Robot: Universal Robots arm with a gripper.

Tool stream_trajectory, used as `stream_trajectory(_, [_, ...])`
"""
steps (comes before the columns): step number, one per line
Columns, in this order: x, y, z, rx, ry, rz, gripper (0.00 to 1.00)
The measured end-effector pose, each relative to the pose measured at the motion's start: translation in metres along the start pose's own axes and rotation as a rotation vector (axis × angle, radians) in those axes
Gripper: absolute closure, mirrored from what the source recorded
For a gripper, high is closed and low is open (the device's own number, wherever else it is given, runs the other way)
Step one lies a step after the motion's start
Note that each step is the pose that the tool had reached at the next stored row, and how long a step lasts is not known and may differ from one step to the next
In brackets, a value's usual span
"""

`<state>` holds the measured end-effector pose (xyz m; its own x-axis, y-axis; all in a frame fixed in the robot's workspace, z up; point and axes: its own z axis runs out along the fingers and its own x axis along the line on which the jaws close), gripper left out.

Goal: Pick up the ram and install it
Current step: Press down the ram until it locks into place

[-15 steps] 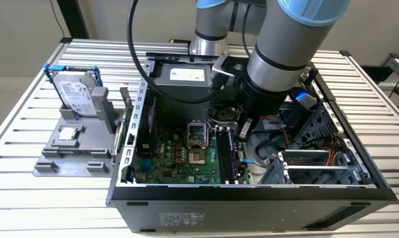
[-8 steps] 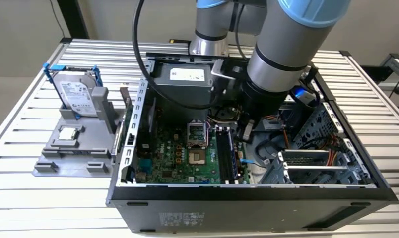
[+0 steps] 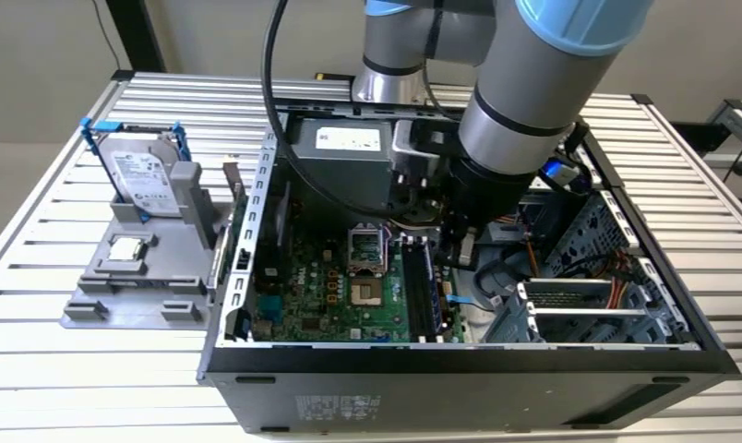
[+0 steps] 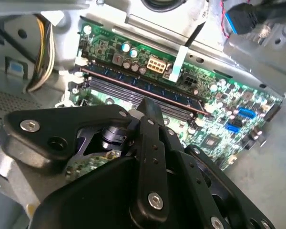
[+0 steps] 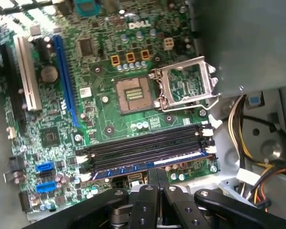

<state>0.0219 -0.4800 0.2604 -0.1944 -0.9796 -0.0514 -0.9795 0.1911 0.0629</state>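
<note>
The ram [image 5: 148, 165] is a long, thin bluish stick with a row of dark chips. It lies in the outermost of the motherboard's black slots [image 5: 143, 145], and it also shows in the second wrist view as the ram [image 4: 143, 89]. My gripper [image 5: 156, 172] is inside the open computer case [image 3: 242, 277], right over the middle of the stick. Its two black fingers are pressed together, with the tips at or just above the stick's top edge. In the second wrist view my gripper [image 4: 149, 107] hides part of the slots. In the exterior view my gripper [image 3: 460, 247] hangs over the slot row.
An open processor socket [image 5: 133, 93] with its raised metal frame lies beside the slots. The power supply [image 3: 346, 148] and cable bundles [image 5: 238, 124] crowd one end, and a drive cage [image 3: 592, 309] fills the case's right. Outside, a grey holder [image 3: 137, 277] carries a hard drive [image 3: 143, 171] and a small square chip [image 3: 127, 247].
</note>
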Motion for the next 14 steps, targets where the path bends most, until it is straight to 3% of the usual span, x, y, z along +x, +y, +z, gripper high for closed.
stream_trajectory(7, [0.0000, -0.0004, 0.0022, -0.0041, 0.0056, -0.091, 1.00])
stream_trajectory(14, [-0.0004, -0.0006, 0.0073, -0.0015, 0.0093, -0.164, 1.00])
